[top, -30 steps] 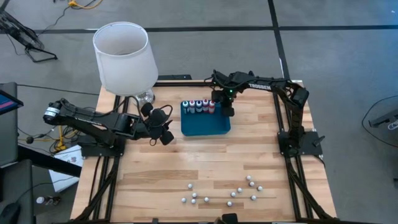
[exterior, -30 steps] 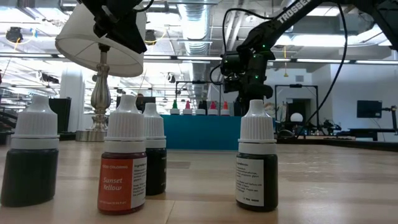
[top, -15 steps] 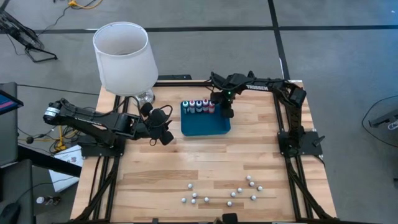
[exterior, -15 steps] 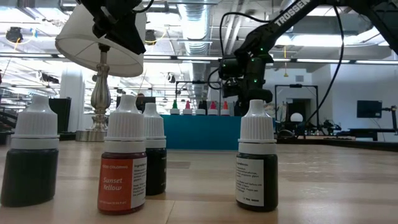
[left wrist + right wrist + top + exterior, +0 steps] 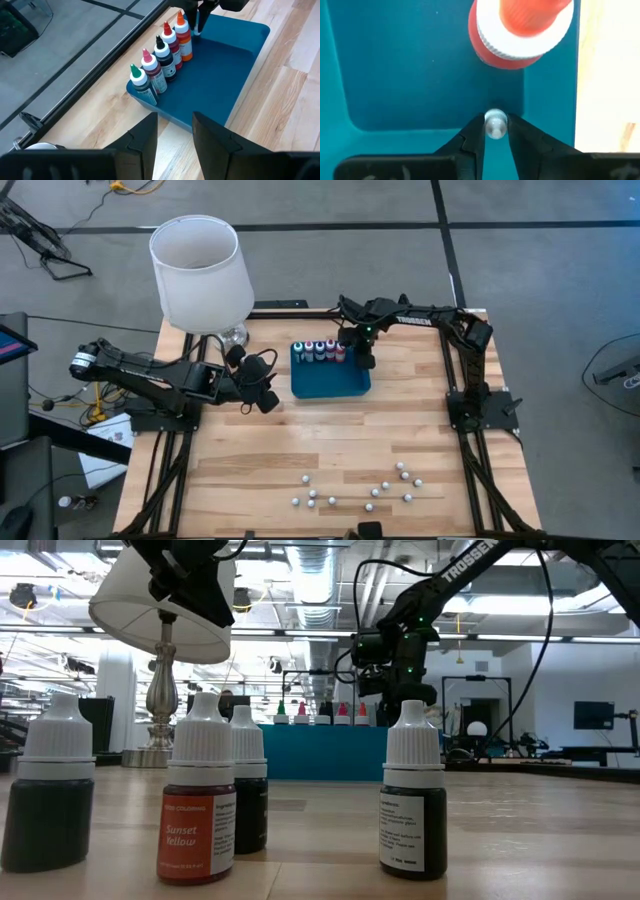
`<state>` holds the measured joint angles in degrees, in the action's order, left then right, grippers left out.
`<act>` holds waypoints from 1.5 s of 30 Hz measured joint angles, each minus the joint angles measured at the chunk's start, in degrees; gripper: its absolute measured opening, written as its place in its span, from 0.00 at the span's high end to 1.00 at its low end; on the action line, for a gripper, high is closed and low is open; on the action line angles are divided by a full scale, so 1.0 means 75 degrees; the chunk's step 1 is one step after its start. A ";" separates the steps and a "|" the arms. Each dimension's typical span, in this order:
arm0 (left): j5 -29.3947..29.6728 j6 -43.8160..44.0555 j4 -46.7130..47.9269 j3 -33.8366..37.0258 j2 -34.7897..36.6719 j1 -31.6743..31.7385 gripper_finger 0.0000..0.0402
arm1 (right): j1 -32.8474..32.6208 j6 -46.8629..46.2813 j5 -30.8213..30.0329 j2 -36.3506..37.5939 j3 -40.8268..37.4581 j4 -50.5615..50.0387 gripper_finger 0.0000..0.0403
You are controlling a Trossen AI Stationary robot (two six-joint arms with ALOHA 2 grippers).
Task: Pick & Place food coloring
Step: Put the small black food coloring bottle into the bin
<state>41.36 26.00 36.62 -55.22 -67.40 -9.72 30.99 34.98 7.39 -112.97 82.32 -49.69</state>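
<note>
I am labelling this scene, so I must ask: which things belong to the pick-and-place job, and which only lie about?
Job:
- five coloured bottles in the teal tray
- small bottle in the right gripper, over the tray
- loose bottles at the table's front

Lying about:
- lamp
- left gripper, open, waiting beside the tray

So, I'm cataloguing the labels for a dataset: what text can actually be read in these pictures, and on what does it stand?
"Sunset Yellow": on the label of the orange bottle nearest the low camera; the small line above it is too blurred to read.
"TROSSEN": on the right arm, in the high view; partly visible in the low view.
Fine print on the dark bottle: too small to read.
Labels on the tray's bottles: unreadable.
</note>
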 joint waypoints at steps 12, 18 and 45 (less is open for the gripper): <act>-0.0018 0.0005 -0.0003 0.0000 0.0000 0.0000 0.72 | 0.0222 0.0003 0.0019 0.0255 -0.0002 -0.0262 0.70; -0.0010 -0.0052 -0.0003 0.0000 0.0000 0.0001 0.72 | 0.0331 0.0180 0.0014 0.0606 0.0338 -0.0938 0.69; -0.0032 -0.1645 -0.0600 0.0003 0.0000 0.0650 0.72 | -0.2915 -0.3207 0.0421 0.4730 -0.0875 -0.2847 0.71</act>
<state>41.13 13.66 32.12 -55.20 -67.40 -4.84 9.13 10.93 10.54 -77.49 75.76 -71.04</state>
